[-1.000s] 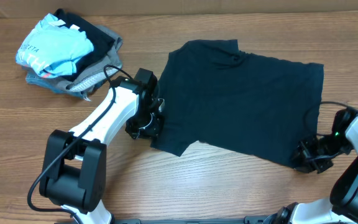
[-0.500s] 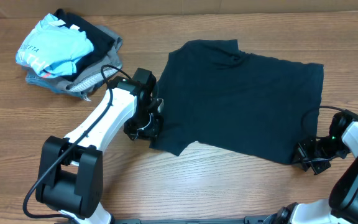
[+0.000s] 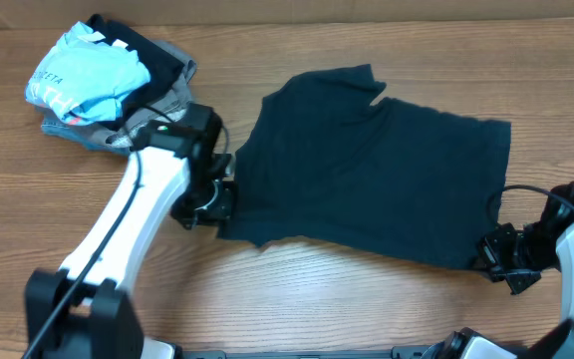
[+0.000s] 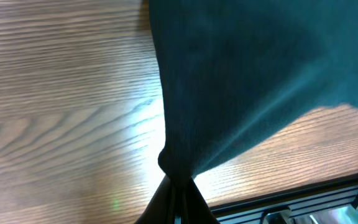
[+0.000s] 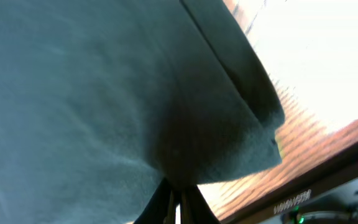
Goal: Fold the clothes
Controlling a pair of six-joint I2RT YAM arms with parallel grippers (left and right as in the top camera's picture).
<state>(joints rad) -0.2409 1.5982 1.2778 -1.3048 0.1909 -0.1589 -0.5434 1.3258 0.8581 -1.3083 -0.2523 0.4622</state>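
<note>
The dark navy T-shirt (image 3: 367, 179) lies spread across the middle of the wooden table, its collar end at the far edge. My left gripper (image 3: 217, 204) is shut on the shirt's near left edge; in the left wrist view the cloth (image 4: 241, 81) bunches into the closed fingers (image 4: 176, 186). My right gripper (image 3: 488, 251) is shut on the shirt's near right corner; in the right wrist view the fabric (image 5: 104, 93) is pinched between the fingers (image 5: 178, 193). The white logo is not visible.
A pile of clothes sits at the back left: a light-blue shirt with white lettering (image 3: 83, 75) on top of grey and dark garments (image 3: 157, 95). The table's front edge with a black rail shows in the left wrist view (image 4: 303, 205).
The left gripper has pulled the shirt leftward. The left gripper moved left and up, dragging the shirt's left edge with it; the shirt now lies more skewed.
</note>
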